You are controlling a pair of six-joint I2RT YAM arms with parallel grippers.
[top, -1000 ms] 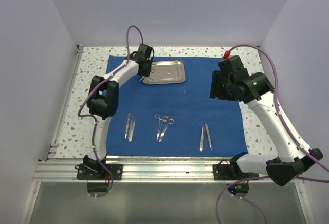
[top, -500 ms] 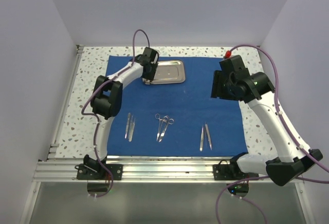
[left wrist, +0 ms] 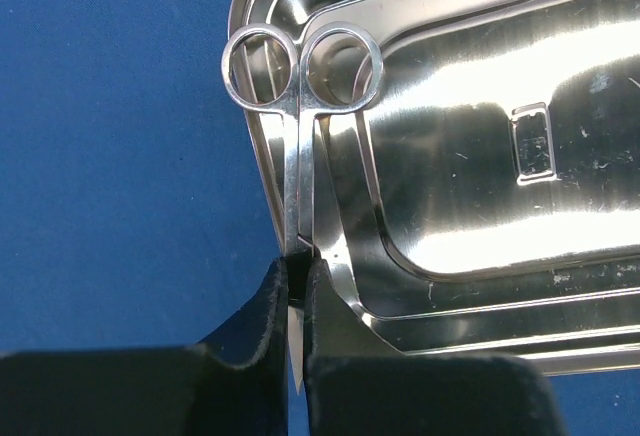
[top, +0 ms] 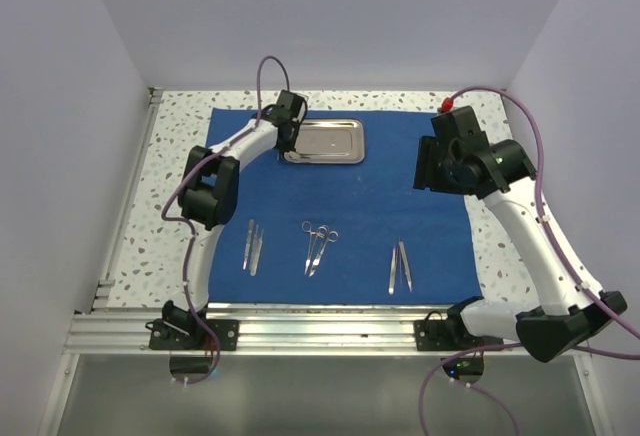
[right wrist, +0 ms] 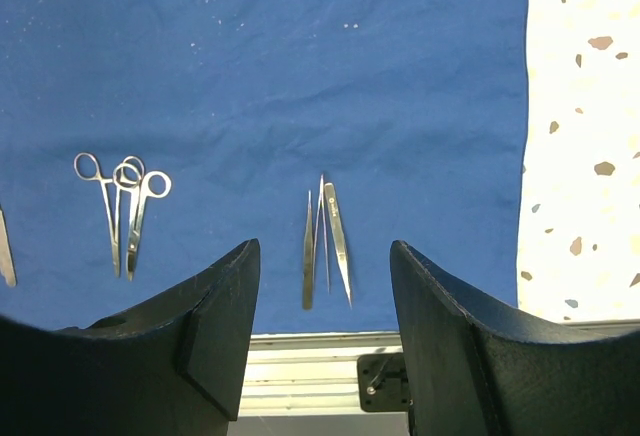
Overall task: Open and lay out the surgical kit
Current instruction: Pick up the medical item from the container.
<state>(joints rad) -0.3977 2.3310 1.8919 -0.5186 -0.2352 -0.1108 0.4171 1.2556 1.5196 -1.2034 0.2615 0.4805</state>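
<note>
Tabletop (top: 170,226) with a speckled surface is covered for the most part by the royal-blue cloth wrap (top: 360,196). The wrap is spread flat under the steel tray (top: 335,141) and reaches well to the near side and right of it. The unwrapping is therefore judged done, and the step in hand is judged to be the emptying of the tray.

The right gripper (right wrist: 322,256) is held well to the right of the tray, above the cloth, with its jaws spread wide and nothing between them.

The left gripper (left wrist: 297,276) is set at the tray's left rim, its fingers pressed together on the blade end of a pair of scissors (left wrist: 300,166). The two rings of the scissors lie across that rim, towards the tray's far-left corner. It cannot be told whether the scissors are lifted or resting on the metal. No other instrument is seen in the part of the tray that is shown.

Well to the near side of the tray, three sets are laid in a row: left tweezers (top: 251,246), ring-handled forceps (top: 319,248) and right tweezers (top: 400,266).

For the next move, the scissors would need to be raised clear of the rim without the tray being dragged. They would then be carried to a free gap in that row.
</note>
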